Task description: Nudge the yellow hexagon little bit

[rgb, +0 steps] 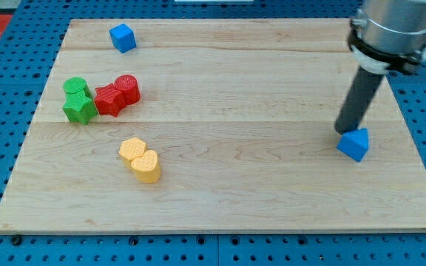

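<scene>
Yellow hexagon [132, 150] is sitting front-left on the counter [235, 199], touching a yellow heart [147, 166]. My tip [342, 131], carrying no gripper, is resting beside the blue block [354, 143]; approaching slowly should keep the nudge small.

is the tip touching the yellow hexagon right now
No, my tip is at the view's right beside a blue block, far from the yellow hexagon at lower left.
</scene>
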`<control>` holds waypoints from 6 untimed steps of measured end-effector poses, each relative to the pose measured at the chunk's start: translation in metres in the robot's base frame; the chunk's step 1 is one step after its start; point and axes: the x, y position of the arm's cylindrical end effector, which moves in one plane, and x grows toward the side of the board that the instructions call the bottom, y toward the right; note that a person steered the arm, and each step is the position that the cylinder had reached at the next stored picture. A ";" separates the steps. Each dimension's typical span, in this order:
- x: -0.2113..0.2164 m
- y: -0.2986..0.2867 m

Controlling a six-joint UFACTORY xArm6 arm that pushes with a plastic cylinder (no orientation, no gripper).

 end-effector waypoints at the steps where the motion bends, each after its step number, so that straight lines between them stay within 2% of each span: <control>1: 0.044 0.001; 2: 0.047 -0.013; 4: -0.020 -0.181; 5: -0.022 -0.270; 6: 0.001 -0.354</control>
